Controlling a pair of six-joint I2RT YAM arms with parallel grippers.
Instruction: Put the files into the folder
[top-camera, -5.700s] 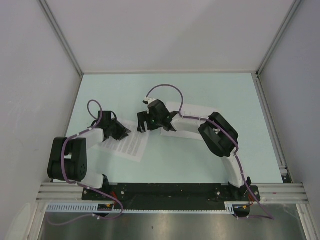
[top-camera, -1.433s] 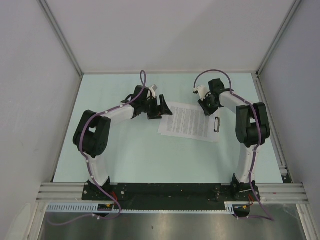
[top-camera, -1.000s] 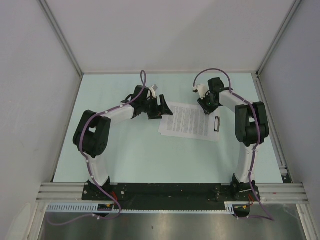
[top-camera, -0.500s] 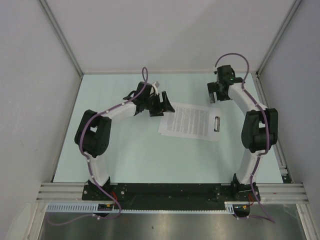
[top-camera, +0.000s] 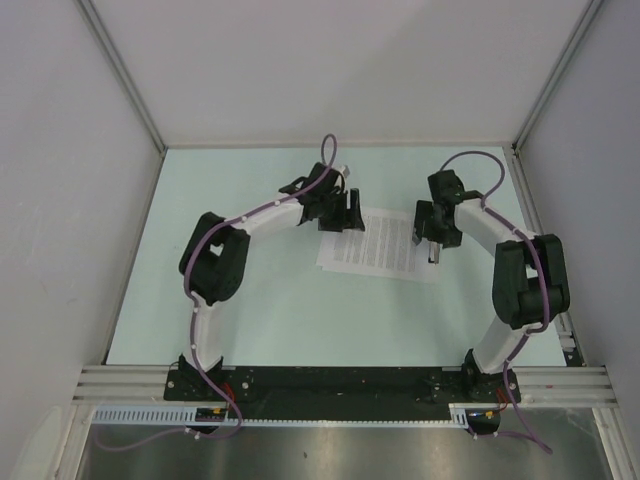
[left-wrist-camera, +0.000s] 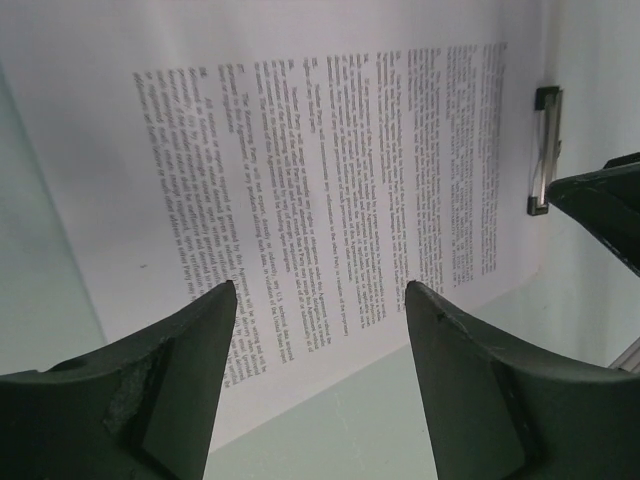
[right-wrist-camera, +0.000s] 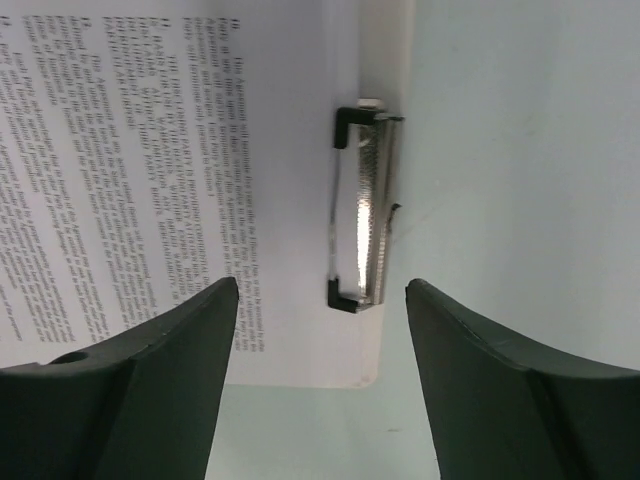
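Observation:
A printed sheet of the files (top-camera: 372, 243) lies flat on the white folder (top-camera: 437, 270), whose silver metal clip (top-camera: 434, 250) with black ends is on the right short edge. I cannot tell a second sheet apart in the stack. My left gripper (top-camera: 345, 215) is open and empty over the sheet's left edge; in the left wrist view (left-wrist-camera: 320, 290) the text (left-wrist-camera: 330, 170) and the clip (left-wrist-camera: 543, 150) show. My right gripper (top-camera: 432, 228) is open and empty just above the clip (right-wrist-camera: 362, 205). In the right wrist view it (right-wrist-camera: 320, 290) frames the sheet (right-wrist-camera: 120, 170) and the folder edge (right-wrist-camera: 392, 60).
The pale green table (top-camera: 260, 300) is enclosed by grey walls with aluminium rails at the back (top-camera: 340, 146) and right (top-camera: 540, 250). Both arm bases sit on the black bar at the near edge (top-camera: 340, 380).
One printed sheet lay at the left earlier; the stack now lies at centre. In the last second my left gripper moved right onto the sheet's edge. My right gripper swung back, then moved over the clip.

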